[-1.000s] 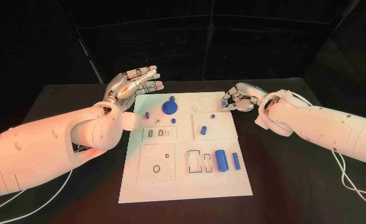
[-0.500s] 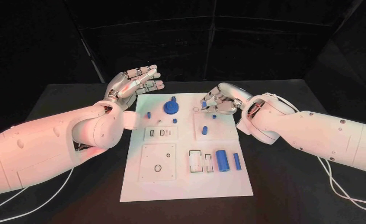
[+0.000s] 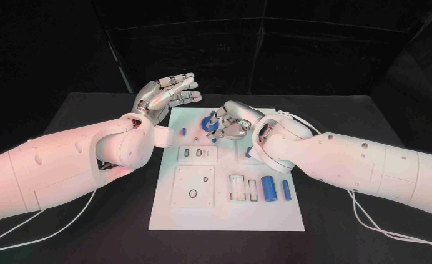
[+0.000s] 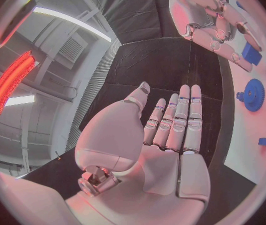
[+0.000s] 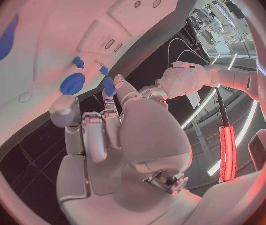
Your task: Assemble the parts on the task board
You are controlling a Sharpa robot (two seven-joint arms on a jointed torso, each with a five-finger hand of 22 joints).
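While the left robot hand hangs above the far left corner of the task board with fingers spread and nothing in it, the right robot hand pinches a small blue part in its fingertips (just beside the blue gear) over the board's far end on the black surface.
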